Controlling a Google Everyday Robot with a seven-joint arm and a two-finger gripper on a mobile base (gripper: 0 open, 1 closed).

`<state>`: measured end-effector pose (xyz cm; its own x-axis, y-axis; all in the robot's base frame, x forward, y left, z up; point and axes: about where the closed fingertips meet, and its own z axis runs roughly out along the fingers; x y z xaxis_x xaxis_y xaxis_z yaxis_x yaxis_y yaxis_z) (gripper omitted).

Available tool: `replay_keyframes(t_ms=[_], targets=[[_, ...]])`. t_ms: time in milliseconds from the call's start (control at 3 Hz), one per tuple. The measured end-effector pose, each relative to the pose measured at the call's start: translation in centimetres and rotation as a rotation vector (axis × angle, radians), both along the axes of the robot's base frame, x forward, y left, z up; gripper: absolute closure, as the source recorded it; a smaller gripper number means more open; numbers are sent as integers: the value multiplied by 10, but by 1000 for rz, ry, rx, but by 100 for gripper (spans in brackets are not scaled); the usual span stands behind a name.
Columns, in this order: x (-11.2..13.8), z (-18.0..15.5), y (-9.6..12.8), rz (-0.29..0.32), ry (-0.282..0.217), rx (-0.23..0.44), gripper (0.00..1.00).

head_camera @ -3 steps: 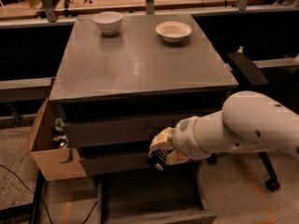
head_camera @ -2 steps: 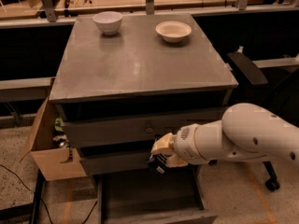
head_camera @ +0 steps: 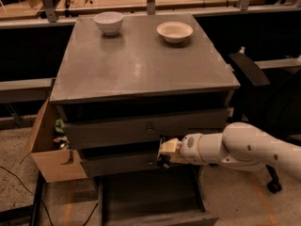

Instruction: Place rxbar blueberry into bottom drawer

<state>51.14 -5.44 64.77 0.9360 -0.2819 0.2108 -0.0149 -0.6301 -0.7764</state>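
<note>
**Inspector:** State of the gripper?

**Me:** My gripper (head_camera: 162,157) is clamped on the snack bar (head_camera: 163,164). The bar's dark end shows at the tip. My arm (head_camera: 235,149) reaches in from the right of the view. The gripper hangs in front of the middle drawer (head_camera: 117,165), just beside its knob (head_camera: 150,163).

**Inspector:** And the bottom drawer?

**Me:** The bottom drawer (head_camera: 141,194) stands pulled out, dark inside. The bar is above its back part, held clear of the drawer floor, not lying in it.

**Inspector:** Other items?

**Me:** Two white bowls, one deep (head_camera: 108,22) and one shallow (head_camera: 174,31), stand at the far edge of the cabinet top (head_camera: 141,69), well apart from my arm. An open cardboard box (head_camera: 49,161) sits against the cabinet's side, at the left of the view.
</note>
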Motion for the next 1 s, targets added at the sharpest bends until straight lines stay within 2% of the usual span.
replay_keyframes(t_ms=[333,667,1000], targets=[[-4,-52,-10,67,26,-2,100],[-8,-97,-13,104,29,8,100],[-11,-108,-11,113,36,15,100]])
